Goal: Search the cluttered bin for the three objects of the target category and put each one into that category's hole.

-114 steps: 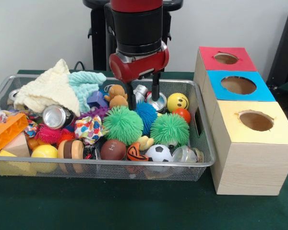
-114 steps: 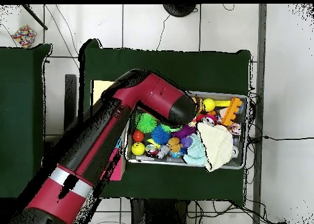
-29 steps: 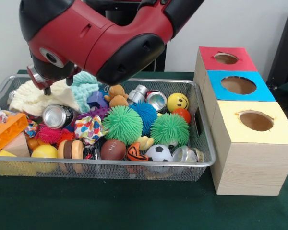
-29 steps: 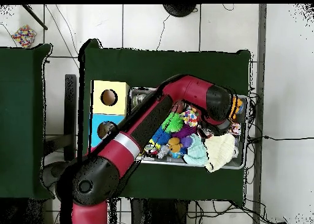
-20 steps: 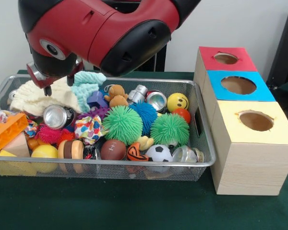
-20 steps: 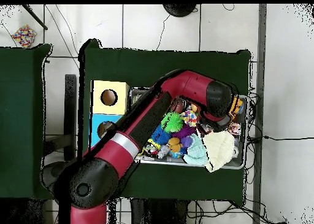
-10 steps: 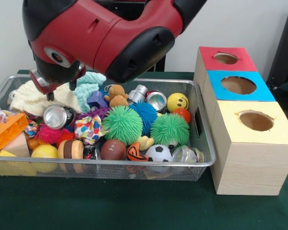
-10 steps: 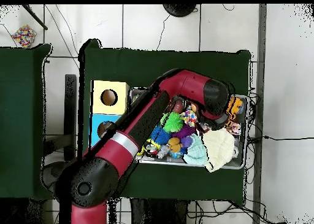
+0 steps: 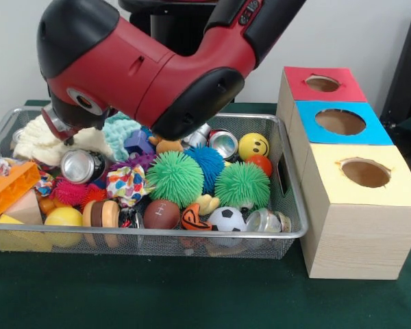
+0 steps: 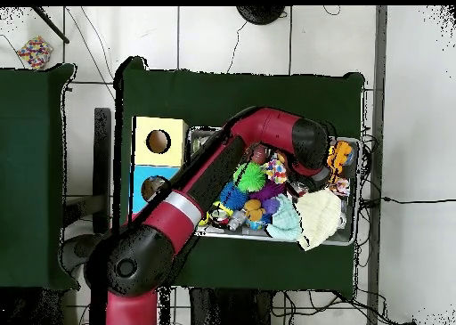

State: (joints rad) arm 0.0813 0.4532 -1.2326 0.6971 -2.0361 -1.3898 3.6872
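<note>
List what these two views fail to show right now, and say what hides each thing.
- Gripper: in the front view the arm's wrist partly covers its fingers, so open or shut is unreadable; in the overhead view the arm lies over it.
- Teddy bear: front view, mostly behind the arm.
- Red box: overhead view, under the arm.
- Box holes: front view, interiors dark.
- Bin contents: overhead view, partly under the arm.

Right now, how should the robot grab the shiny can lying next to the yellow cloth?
Probably from straight above, pinching across the silver can's round sides. It lies tipped, its flat end facing the front, half sunk among toys, so the top of its body is the clearest part.
</note>
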